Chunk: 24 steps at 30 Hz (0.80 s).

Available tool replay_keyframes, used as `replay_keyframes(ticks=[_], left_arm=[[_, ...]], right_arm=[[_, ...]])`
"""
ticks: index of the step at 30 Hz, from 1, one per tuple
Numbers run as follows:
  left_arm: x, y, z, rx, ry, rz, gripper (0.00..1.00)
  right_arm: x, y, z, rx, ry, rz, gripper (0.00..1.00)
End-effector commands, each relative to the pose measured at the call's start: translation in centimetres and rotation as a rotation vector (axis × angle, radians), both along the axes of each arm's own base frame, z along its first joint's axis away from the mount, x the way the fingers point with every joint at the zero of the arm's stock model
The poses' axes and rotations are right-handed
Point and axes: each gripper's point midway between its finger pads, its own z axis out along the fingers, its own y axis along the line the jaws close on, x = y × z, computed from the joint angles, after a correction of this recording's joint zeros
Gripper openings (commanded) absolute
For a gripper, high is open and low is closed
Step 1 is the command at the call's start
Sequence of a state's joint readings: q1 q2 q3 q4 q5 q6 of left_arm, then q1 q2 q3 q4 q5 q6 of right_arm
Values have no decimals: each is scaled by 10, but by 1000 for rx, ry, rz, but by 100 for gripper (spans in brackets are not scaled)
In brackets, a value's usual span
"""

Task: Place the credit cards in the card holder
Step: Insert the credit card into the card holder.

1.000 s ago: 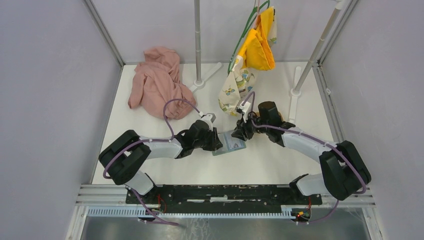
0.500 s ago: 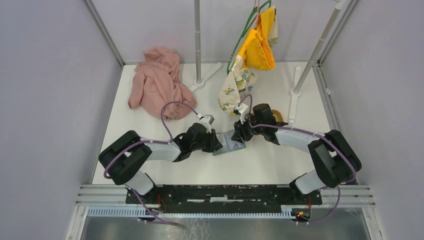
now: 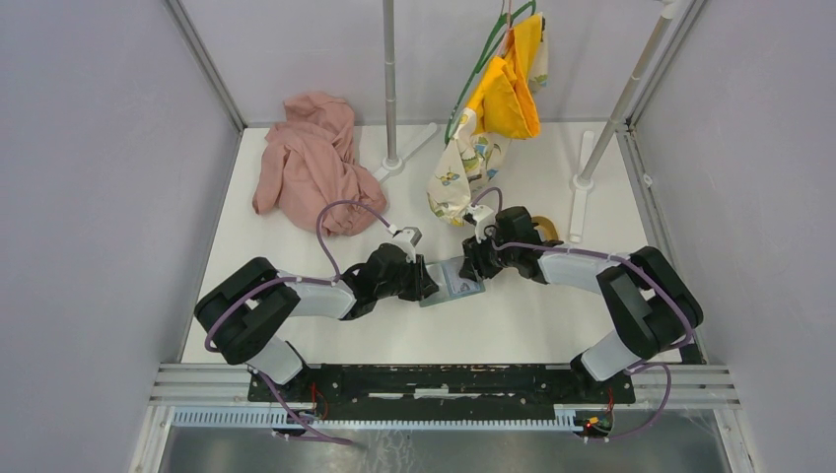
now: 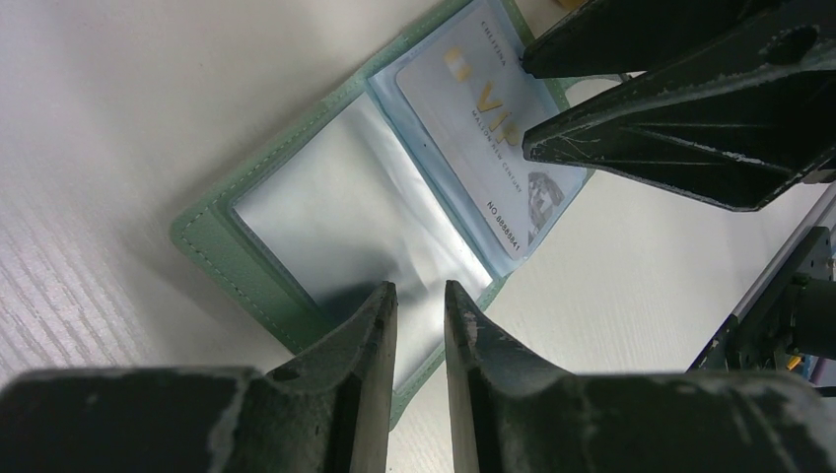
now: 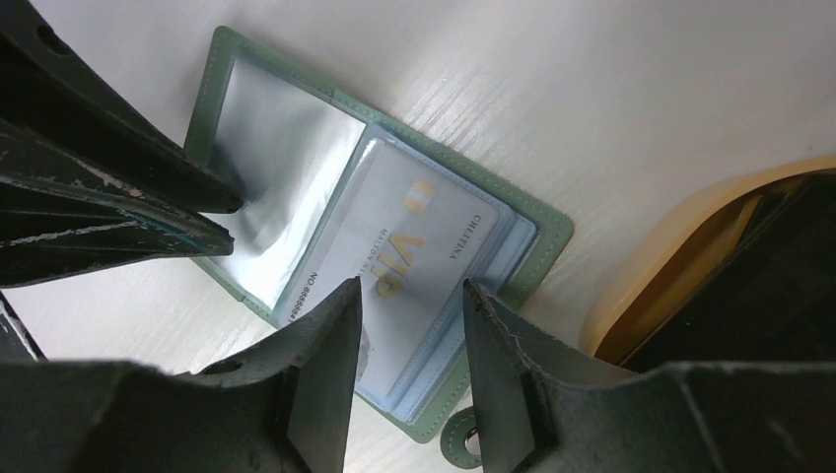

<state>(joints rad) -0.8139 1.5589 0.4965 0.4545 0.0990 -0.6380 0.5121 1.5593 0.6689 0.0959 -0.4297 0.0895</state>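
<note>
Right wrist: pale credit card [image 5: 414,246], gold "VIP", in card holder [image 5: 548,232]

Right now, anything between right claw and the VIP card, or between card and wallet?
Nothing visible. The right claw straddles the pale blue VIP card, already lying in the open sage-green wallet; the left claw is at its opposite clear sleeve.

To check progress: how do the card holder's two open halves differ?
The card holder's half by the right end effector holds a pale VIP card; the half by the left end effector shows an empty clear sleeve. The card half has stacked sleeves; the empty half shows one. Both are green-edged, lying flat.
</note>
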Motion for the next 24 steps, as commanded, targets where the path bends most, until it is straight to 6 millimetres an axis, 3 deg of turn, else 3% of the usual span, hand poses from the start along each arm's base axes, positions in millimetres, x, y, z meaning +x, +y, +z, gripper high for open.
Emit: replay_keyframes(ticks=[1, 8, 24], left_arm=[[-6, 2, -9, 12, 24, -6, 31], [-7, 1, -9, 10, 24, -11, 31], [-5, -2, -11, 17, 35, -14, 30]], right_arm=[[11, -3, -2, -17, 26, -64, 48], [0, 5, -8, 29, 109, -34, 48], [-13, 21, 30, 366, 240, -21, 39]])
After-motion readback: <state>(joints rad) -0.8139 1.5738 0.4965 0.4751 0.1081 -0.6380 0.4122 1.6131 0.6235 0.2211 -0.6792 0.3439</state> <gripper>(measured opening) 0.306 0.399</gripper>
